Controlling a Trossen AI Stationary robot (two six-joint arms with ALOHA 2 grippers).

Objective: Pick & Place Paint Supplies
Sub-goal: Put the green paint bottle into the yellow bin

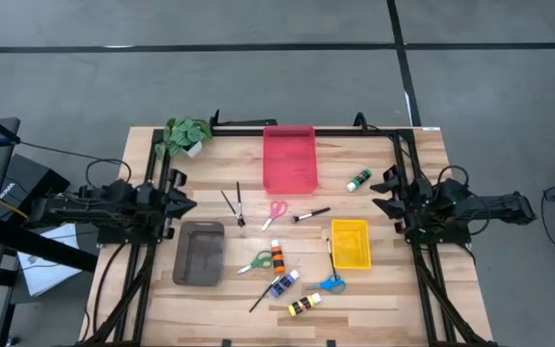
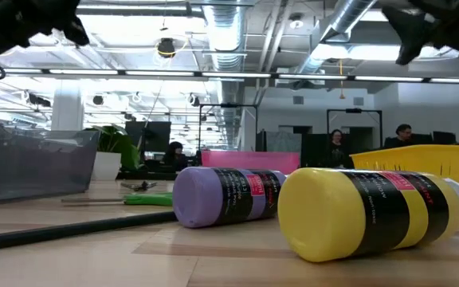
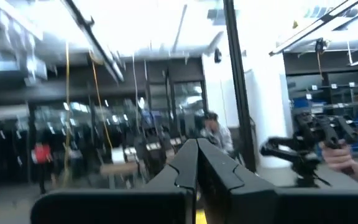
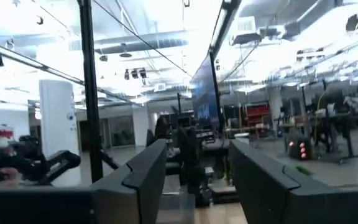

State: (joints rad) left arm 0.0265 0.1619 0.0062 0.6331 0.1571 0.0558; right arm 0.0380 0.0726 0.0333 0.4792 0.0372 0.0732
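Paint supplies lay scattered across the middle of the table [image 1: 422, 289], none yet sorted: the orange bottle [image 1: 277, 257], blue bottle [image 1: 283, 284] and yellow bottle [image 1: 304, 305] near the front, a green bottle [image 1: 358, 179] off toward the right, pink scissors [image 1: 275, 213] and a brush [image 1: 310, 215] between the trays. The left gripper [image 1: 187, 202] hung at its edge, jaws pressed together; the right gripper [image 1: 382, 189] was opposite, jaws apart and empty, both moving, clear of everything.
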